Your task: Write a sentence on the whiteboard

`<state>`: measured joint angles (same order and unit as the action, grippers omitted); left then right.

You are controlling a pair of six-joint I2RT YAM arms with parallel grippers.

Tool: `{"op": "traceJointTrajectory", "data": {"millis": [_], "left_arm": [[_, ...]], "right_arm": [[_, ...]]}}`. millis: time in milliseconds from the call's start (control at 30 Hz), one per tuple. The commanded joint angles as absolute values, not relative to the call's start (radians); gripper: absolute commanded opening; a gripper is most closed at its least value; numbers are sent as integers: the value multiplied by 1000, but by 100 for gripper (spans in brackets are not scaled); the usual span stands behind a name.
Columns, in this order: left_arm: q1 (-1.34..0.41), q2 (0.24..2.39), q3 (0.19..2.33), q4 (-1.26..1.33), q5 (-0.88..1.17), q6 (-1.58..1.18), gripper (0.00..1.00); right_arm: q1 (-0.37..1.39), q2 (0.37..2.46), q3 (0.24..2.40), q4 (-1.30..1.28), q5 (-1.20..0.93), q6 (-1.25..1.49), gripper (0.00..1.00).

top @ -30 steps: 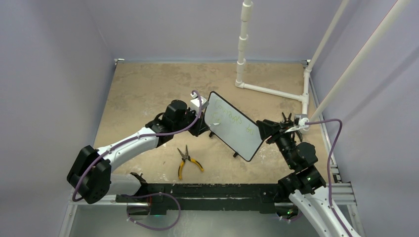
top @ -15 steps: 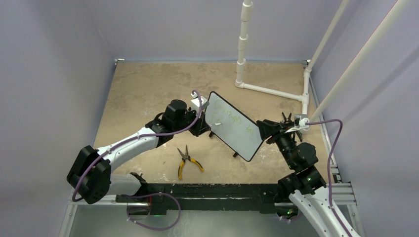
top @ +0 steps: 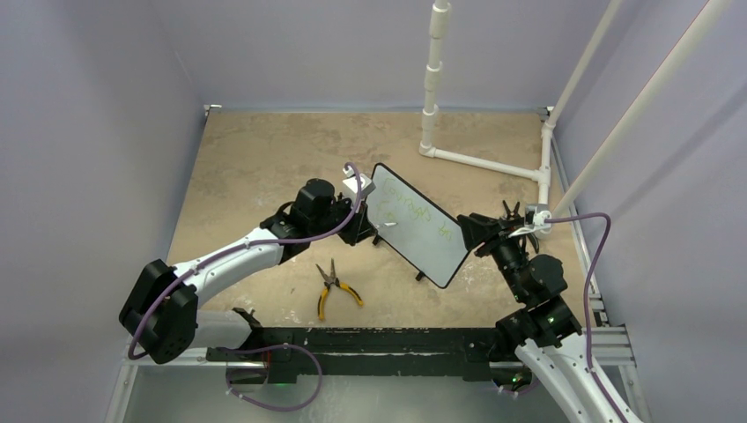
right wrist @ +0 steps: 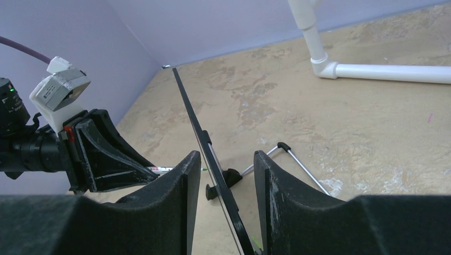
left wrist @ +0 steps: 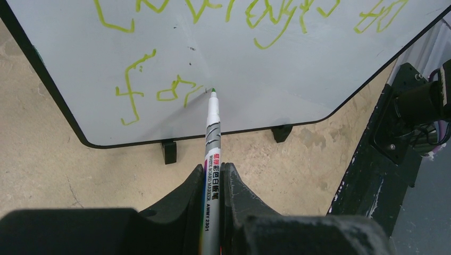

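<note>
Tan, mottled counter (top: 247, 167) fills a booth with lavender walls, and a white pipe frame (top: 480, 163) stands at its far right. Near the middle we see the whiteboard (top: 414, 225) standing upright on its little black feet, set at a slant between the two arms. The sentence (left wrist: 255, 16) runs across it in two rows of green scrawl. The left hand (left wrist: 213, 175) is clamped tight on a marker (left wrist: 212, 133), whose green tip sits at the board face just right of the lower row. The right hand (right wrist: 227, 159) has its jaws apart, straddling the board's thin side edge with a gap showing on each side. Yellow-handled pliers (top: 333, 286) lie on the counter, nearer the arm bases.
</note>
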<state>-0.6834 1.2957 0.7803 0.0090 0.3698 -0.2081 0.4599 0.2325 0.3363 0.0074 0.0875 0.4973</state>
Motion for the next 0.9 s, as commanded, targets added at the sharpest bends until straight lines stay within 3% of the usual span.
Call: {"op": "traceJointTrajectory", "data": {"millis": [0, 400, 867], "left_arm": [[-688, 1277, 799, 27, 370, -191, 0], [-680, 1140, 774, 38, 334, -203, 0], [-681, 1220, 811, -49, 284, -185, 0]], "right_arm": [[464, 221, 345, 26, 98, 489, 44], [465, 215, 345, 23, 97, 489, 45], [464, 216, 345, 25, 91, 486, 45]]}}
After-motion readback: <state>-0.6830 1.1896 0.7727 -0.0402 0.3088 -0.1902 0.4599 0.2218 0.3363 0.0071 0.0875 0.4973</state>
